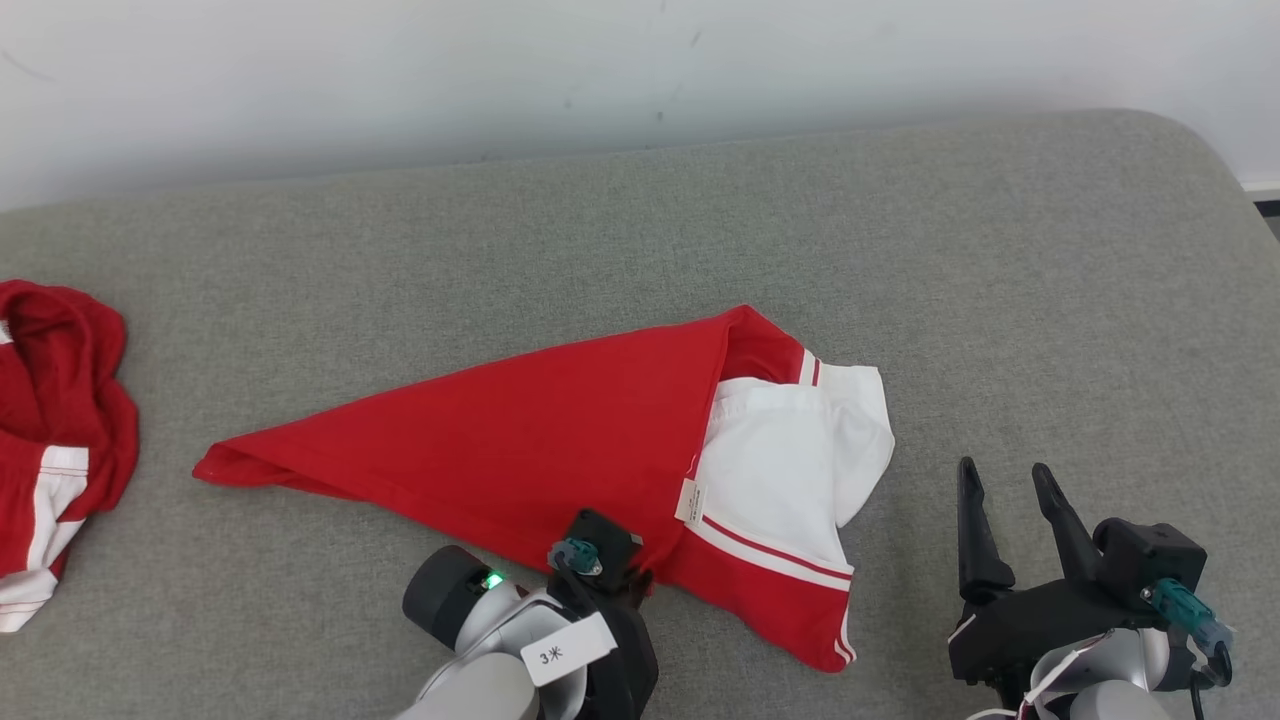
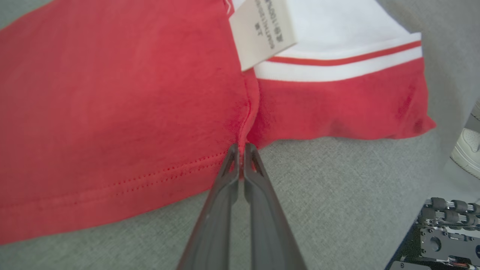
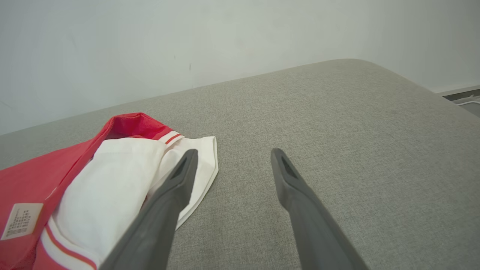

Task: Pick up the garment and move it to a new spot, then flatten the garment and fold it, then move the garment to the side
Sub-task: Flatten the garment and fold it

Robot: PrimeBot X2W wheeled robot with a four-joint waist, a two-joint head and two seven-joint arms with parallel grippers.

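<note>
The garment is red with a white panel and striped trim. It lies spread in a rough triangle on the grey padded surface, with a care label showing near the seam. My left gripper is shut on the garment's near hem, where the red fabric puckers between the fingertips; from the head view it sits at the cloth's front edge. My right gripper stands open to the right of the garment, fingers apart over bare surface, holding nothing.
A second red and white garment lies bunched at the surface's far left. A pale wall runs behind. The surface curves off at the right edge. A white shoe shows on the floor beyond the front edge.
</note>
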